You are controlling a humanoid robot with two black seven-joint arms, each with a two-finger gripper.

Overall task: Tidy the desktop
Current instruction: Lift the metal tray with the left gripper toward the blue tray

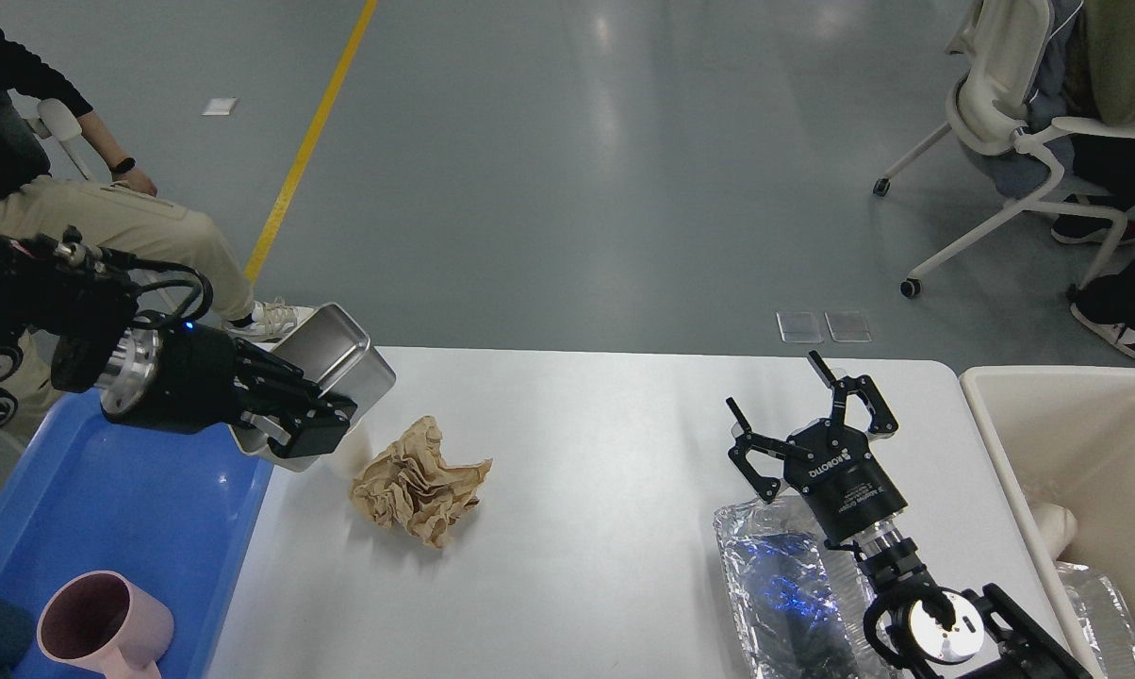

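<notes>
The white desktop (586, 434) fills the lower half of the view. My left gripper (308, 424) is shut on a steel rectangular tin (332, 363), held tilted in the air above the desktop's left end, beside the blue tray (115, 509). A crumpled brown paper (419, 481) lies on the desktop just right of it. My right gripper (794, 401) is open and empty, hovering over the far end of a foil-wrapped packet (784, 585) at the right.
A pink mug (106, 627) lies in the blue tray's near corner. A cream bin (1086, 471) stands off the desktop's right end, with items inside. People sit on chairs at far left and far right.
</notes>
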